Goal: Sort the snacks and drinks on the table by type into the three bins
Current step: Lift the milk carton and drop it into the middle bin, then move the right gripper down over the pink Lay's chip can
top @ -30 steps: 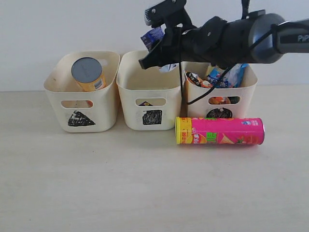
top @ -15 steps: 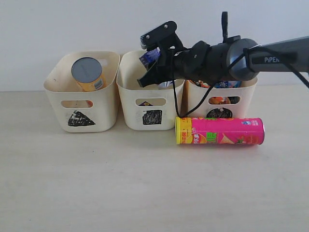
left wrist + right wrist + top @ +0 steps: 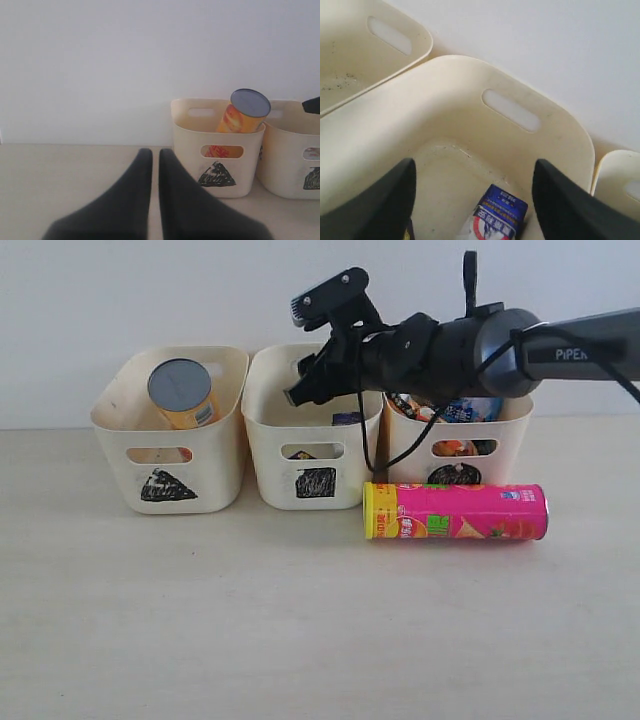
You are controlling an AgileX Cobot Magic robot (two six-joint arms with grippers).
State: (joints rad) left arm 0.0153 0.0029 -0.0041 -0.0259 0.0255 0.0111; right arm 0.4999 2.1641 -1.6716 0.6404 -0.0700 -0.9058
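Above the pale beige matte table [image 3: 300,620] and before a white wall [image 3: 150,290], the right pincer [image 3: 294,352] stands part open and empty, with the small blue-and-white carton [image 3: 347,418] at its five o'clock.

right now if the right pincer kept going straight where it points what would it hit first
Most likely the inside wall of the middle bin: the open right pincer points nearly level, over and past the blue-and-white carton, nothing between. Depth is unclear, so possibly the bin floor beside it.

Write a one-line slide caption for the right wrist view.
Open end effector over a cream bin, with a blue-and-white carton lying inside.
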